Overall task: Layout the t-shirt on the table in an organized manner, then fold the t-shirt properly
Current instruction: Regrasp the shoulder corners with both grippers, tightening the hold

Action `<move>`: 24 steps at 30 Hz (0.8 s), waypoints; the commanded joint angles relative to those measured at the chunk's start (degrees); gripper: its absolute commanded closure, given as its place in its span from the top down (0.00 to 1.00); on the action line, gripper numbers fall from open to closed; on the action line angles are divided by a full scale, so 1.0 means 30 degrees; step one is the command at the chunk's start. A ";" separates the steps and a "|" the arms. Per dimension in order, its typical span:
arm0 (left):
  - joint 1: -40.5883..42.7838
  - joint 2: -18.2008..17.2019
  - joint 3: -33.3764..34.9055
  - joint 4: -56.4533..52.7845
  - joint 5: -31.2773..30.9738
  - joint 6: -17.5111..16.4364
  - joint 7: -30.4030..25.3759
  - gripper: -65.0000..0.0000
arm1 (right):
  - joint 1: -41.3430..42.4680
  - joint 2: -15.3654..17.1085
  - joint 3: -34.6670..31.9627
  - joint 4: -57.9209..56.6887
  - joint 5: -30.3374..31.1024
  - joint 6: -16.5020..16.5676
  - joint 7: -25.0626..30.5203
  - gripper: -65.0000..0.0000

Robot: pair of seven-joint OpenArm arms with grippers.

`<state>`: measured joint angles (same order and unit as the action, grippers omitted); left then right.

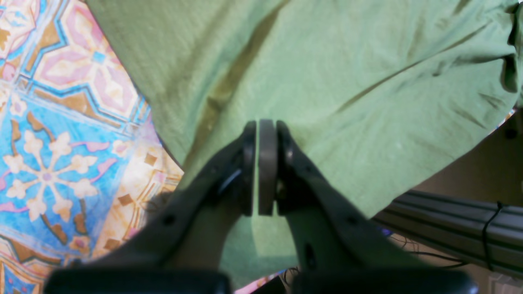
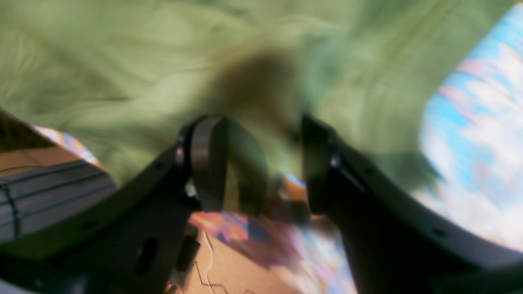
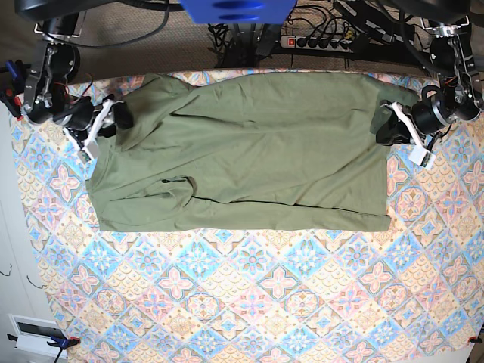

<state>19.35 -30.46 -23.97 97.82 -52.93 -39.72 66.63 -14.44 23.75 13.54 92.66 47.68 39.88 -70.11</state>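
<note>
The olive-green t-shirt (image 3: 249,151) lies spread across the far half of the patterned table (image 3: 249,302), with wrinkles and a folded flap near its left side. My left gripper (image 3: 387,128) is at the shirt's right edge. In the left wrist view the gripper (image 1: 258,163) is shut on nothing, above the t-shirt (image 1: 327,81). My right gripper (image 3: 117,117) is at the shirt's upper left corner. The right wrist view is blurred; there the gripper (image 2: 261,155) has its jaws apart over the t-shirt (image 2: 122,81) at its edge.
The table's far edge runs just behind the shirt, with a power strip (image 3: 318,41) and cables beyond it. A dark rail (image 1: 449,220) sits below the table edge and also shows in the right wrist view (image 2: 41,192). A white box (image 3: 34,333) is at the lower left.
</note>
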 commanded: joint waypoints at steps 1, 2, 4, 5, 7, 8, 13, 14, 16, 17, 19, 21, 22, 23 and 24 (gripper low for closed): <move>-0.0107 -0.0382 -0.0114 0.0258 -0.0365 -0.0092 -0.0335 0.00 | 0.0197 0.0304 -0.0074 0.0277 0.0443 0.0041 0.0556 0.44; -0.0107 -0.0382 -0.0114 0.0258 -0.0365 -0.0092 -0.0335 0.00 | 0.0197 0.0304 -0.0279 0.0277 0.0443 0.0041 0.0819 0.44; -0.0107 -0.0382 -0.0114 0.0258 -0.0365 -0.0092 -0.0335 0.00 | 0.0197 0.0304 -0.0660 0.0248 0.0443 0.0041 0.1259 0.43; -0.0107 -0.0412 -0.0114 0.0258 -0.0365 -0.0092 -0.0335 0.00 | 0.0197 0.0304 -0.0748 0.0248 0.0473 0.0041 0.1317 0.40; -0.0107 -0.0412 -0.0114 0.0258 -0.0365 -0.0092 -0.0335 0.00 | 0.0197 0.0304 -0.0806 0.0248 0.0531 0.0041 0.1317 0.31; -0.0107 -0.0412 -0.0114 0.0258 -0.0365 -0.0092 -0.0335 0.00 | 0.0197 0.0304 -0.0806 0.0248 0.0531 0.0041 0.1259 0.23; -0.0107 -0.0412 -0.0114 0.0228 -0.0365 -0.0092 -0.0335 0.00 | 0.0197 0.0333 -0.0777 0.0365 0.0590 0.0041 0.0819 0.09; -0.0107 -0.0412 -0.0114 0.0228 -0.0365 -0.0092 -0.0335 0.00 | 0.0167 0.0333 -0.0719 0.0424 0.0766 0.0041 0.0673 0.09; -0.0195 -0.0441 -0.0114 0.0228 -0.0394 -0.0092 -0.0335 0.00 | 0.0167 0.0392 -0.0631 0.0453 0.1616 0.0041 0.0497 0.09; -0.0254 -0.0412 -0.0143 0.0258 -0.0394 -0.0092 -0.0364 0.00 | 0.0197 0.0421 -0.0484 0.0453 0.2436 0.0041 0.0585 0.09; -0.0312 -0.0412 -0.0172 0.0258 -0.0424 -0.0092 -0.0423 0.00 | 0.0197 0.0421 0.0512 0.0453 0.4194 0.0041 0.0585 0.09; -0.0517 -0.0324 -0.0378 0.0258 -0.0570 -0.0092 -0.0452 0.00 | 0.0197 0.0421 0.1743 0.0541 0.5572 0.0041 0.0526 0.09; -0.0693 -0.0119 -0.0641 0.0258 -0.0922 -0.0092 -0.0452 0.00 | 0.0197 0.0450 0.2417 0.0658 0.6011 0.0041 0.0438 0.09; -0.0869 0.0204 -0.1139 0.0258 -0.1449 -0.0092 -0.0452 0.00 | 0.0197 0.0450 0.3179 0.0893 0.6539 0.0041 0.0409 0.09; -0.1016 0.0468 -0.1755 0.0258 -0.1977 -0.0092 -0.0364 0.00 | 0.0226 0.0480 0.3853 0.1127 0.6861 0.0041 0.0409 0.09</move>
<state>16.75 -27.94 -28.62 97.73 -57.87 -39.72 66.72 -14.31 24.14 24.93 94.83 66.46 39.81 -70.15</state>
